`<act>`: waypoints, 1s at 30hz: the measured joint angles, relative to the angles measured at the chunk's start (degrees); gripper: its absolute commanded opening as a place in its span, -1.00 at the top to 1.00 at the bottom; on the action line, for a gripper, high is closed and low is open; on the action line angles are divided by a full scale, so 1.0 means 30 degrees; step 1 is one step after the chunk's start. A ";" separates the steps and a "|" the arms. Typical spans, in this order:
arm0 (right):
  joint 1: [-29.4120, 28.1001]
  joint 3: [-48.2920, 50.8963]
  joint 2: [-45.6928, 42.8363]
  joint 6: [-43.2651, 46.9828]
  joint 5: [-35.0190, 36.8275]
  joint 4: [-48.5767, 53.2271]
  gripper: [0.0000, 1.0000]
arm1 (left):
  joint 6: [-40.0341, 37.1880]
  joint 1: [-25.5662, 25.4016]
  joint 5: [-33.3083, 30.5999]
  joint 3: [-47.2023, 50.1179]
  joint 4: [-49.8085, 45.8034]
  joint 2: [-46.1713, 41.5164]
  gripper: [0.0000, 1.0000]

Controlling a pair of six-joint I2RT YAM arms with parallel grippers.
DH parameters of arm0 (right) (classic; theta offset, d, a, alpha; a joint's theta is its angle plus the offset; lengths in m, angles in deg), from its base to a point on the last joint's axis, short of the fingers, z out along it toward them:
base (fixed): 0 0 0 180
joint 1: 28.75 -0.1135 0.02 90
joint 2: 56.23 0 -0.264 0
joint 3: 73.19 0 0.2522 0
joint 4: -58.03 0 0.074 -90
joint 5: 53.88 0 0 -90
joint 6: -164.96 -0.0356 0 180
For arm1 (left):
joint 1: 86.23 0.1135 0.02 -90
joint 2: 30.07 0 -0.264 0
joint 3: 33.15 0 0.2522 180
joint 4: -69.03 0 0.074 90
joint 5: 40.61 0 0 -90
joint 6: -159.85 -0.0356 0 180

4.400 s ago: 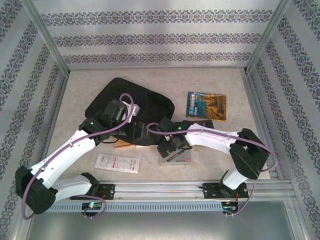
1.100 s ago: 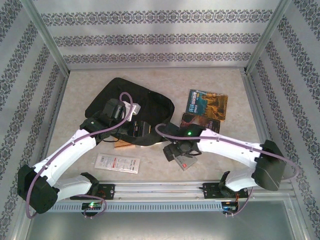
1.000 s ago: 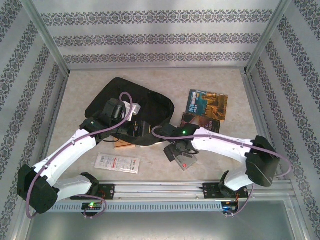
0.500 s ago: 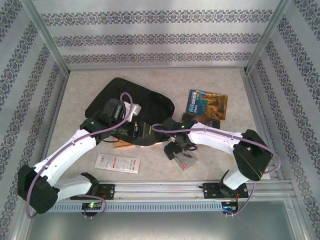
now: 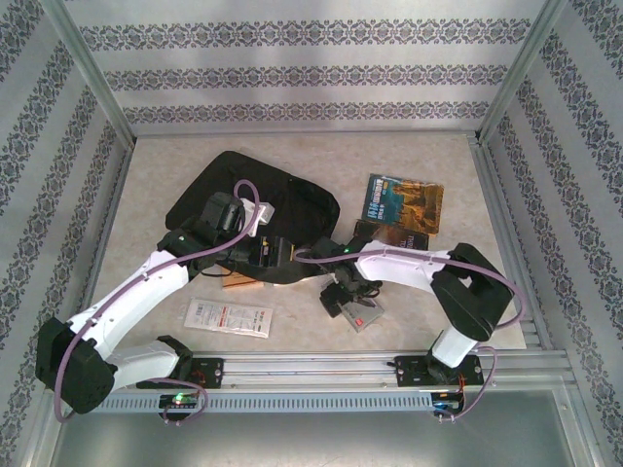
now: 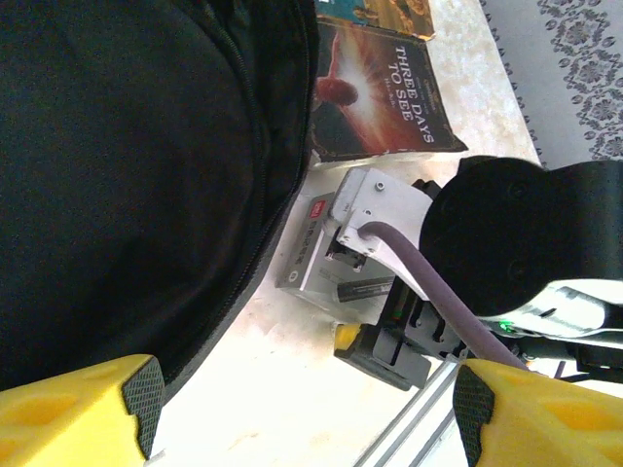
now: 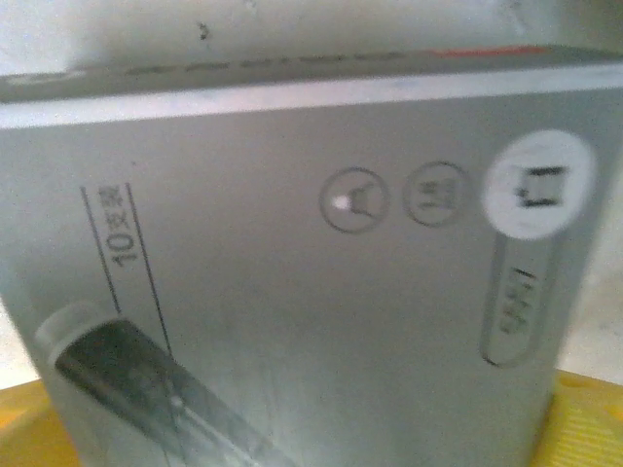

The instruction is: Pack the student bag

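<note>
**Changes from earlier frames.** The right arm's elbow has drawn inward toward 9 o'clock since half a second ago. The right gripper [image 5: 352, 297] remains over the grey box [image 5: 362, 316]. That box, which lay square to the near edge four seconds ago, now sits skewed and slightly further toward 3 o'clock. The left arm and the student bag [image 5: 297, 199] are unchanged.

**Positions.** The student bag lies flat on the table [image 5: 419, 156], at 11 o'clock from table centre. The grey box is at 5 o'clock from the bag, close to its edge. A dark book [image 5: 394, 236] lies at 3 o'clock from the bag, with a blue-and-orange book [image 5: 401, 202] touching it at 12 o'clock. A white packet [image 5: 229, 316] lies at 6 o'clock from the bag.

**Claws.** The left gripper [image 6: 307, 397] is released, its pads wide apart at the bag's edge and holding nothing. The right gripper's jaws stand fully spread astride the box; whether they clamp it cannot be told.

**Markings.** The dark book's cover reads "THREE DAYS TO SEE". The box face carries "10", two small characters and three round icons, and one end bears a red label. The packet's red print is illegible.
</note>
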 measured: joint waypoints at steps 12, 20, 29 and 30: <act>-0.0401 0.0481 -0.2412 -0.0670 0.0073 -0.0131 -0.30 | 0.0284 0.0204 -0.0364 -0.0168 -0.0051 -0.0219 -0.60; -0.0488 0.0809 -0.7417 -0.0612 -0.0474 -0.0765 -0.38 | 0.2805 0.0204 0.0721 -0.0721 0.0954 -0.0692 -0.72; -0.0488 0.0801 -0.9224 -0.0138 -0.1341 -0.1865 -0.39 | 0.6113 -0.0699 0.3016 0.0714 0.4546 0.0838 -0.67; -0.0488 0.0801 -0.9267 -0.0138 -0.1435 -0.1974 -0.39 | 0.6397 -0.0809 0.3118 0.0845 0.4845 0.0940 -0.66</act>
